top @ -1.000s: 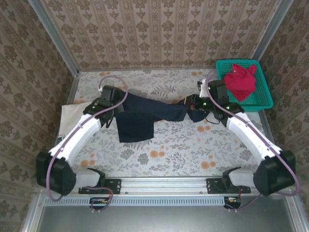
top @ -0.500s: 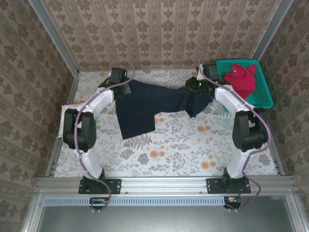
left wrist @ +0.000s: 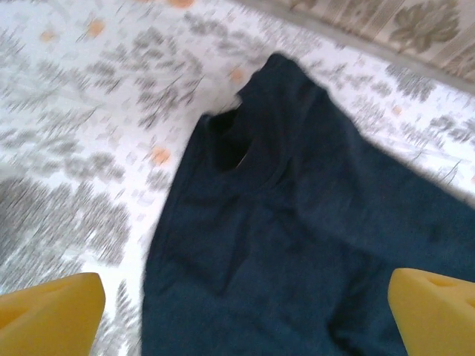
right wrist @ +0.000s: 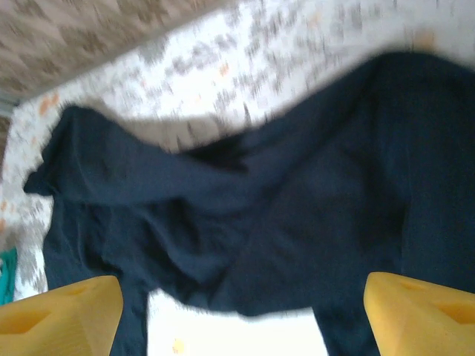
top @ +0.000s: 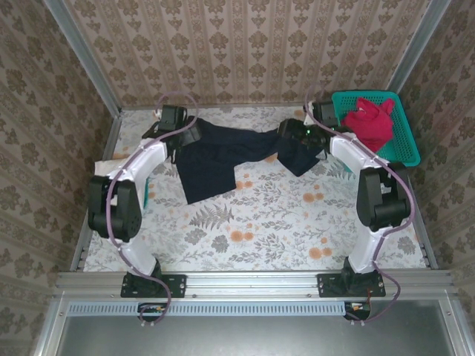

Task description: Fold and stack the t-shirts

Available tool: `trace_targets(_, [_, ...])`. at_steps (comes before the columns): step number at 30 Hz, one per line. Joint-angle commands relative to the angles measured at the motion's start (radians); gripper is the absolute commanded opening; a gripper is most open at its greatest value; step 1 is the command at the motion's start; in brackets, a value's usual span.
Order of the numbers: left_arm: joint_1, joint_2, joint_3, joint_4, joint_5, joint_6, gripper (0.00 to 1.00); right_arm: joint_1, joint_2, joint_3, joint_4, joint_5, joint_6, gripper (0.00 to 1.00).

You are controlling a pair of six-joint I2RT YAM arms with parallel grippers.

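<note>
The dark navy t-shirt (top: 223, 152) lies loosely spread and wrinkled across the far part of the table. My left gripper (top: 185, 135) hangs over its left end, my right gripper (top: 293, 133) over its right end. In the left wrist view the navy t-shirt (left wrist: 297, 222) lies below the left gripper (left wrist: 245, 319), whose yellow fingertips (left wrist: 52, 311) stand wide apart, holding nothing. The right gripper (right wrist: 237, 311) is likewise open above the navy t-shirt (right wrist: 297, 208). A red t-shirt (top: 369, 122) sits bunched in the teal basket (top: 404, 152). A cream-white t-shirt (top: 102, 169) lies at the table's left edge.
The table carries a floral cloth (top: 260, 230), with free room across its near half. Patterned walls close in the back and both sides. The teal basket stands at the far right corner, close to my right arm (top: 364, 163).
Both grippers have gone from shut to open and let go of the navy t-shirt. It has dropped and slackened on the far part of the table.
</note>
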Motion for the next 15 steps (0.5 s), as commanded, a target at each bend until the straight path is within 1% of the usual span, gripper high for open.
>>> trace_targets(1, [0.007,-0.046,-0.115,0.009,-0.036,-0.097,0.94,0.022,-0.083,-0.112,0.042,0.03,-0.001,0.86])
trace_targets(2, [0.008,-0.048,-0.139,0.012,-0.03,-0.12,0.89,0.025,-0.098,-0.145,0.041,0.043,-0.002,0.86])
trace_targets(5, [0.006,-0.019,-0.176,0.025,0.032,-0.167,0.81,0.026,-0.125,-0.224,0.022,0.115,-0.006,0.81])
trace_targets(8, [-0.005,0.033,-0.171,-0.001,0.048,-0.217,0.79,0.024,-0.115,-0.253,-0.016,0.2,-0.022,0.76])
trace_targets(10, [-0.016,0.069,-0.151,-0.047,0.019,-0.249,0.77,0.023,-0.096,-0.252,-0.033,0.212,-0.019,0.71])
trace_targets(12, [-0.021,0.1,-0.141,-0.089,-0.001,-0.279,0.75,0.025,-0.068,-0.23,-0.069,0.213,-0.003,0.7])
trace_targets(14, [-0.025,0.123,-0.146,-0.096,0.003,-0.294,0.74,0.023,-0.034,-0.214,-0.071,0.206,0.004,0.68])
trace_targets(15, [-0.027,0.13,-0.153,-0.092,0.009,-0.302,0.73,0.024,-0.02,-0.208,-0.067,0.207,0.007,0.64])
